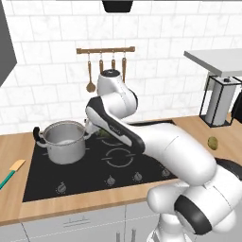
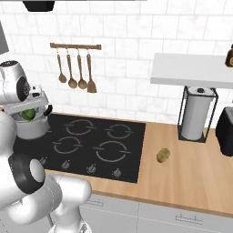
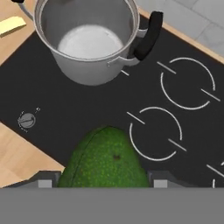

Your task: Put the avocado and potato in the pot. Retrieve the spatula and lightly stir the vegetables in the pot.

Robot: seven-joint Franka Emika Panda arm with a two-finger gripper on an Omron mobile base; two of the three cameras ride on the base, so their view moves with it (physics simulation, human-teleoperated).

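While the pot on the hob's rear-left burner shows a bare steel bottom, we judge the task to be early: neither of the 2 vegetables is inside it yet. We have the avocado in hand, lifted off the black hob and hanging over the glass just beside the pot, not yet over its rim. From the right base view the green fruit sits under the hand, close against the pot's wall as seen from that side.

Our gripper has its jaws spread fairly wide, and they are wide because the avocado fills the gap between them; the 2 finger tips flank the fruit's broad end in the hand view, so we read this as a firm hold rather than an empty hand.

What is left, as we see it: carry the avocado over the pot and let go, then fetch the potato, which lies on the wooden counter well apart from the pot, past the hob's far right edge. After that comes the spatula, lying on the counter near the pot's left side, off the hob, untouched. Stirring is the last step and needs both vegetables in first.
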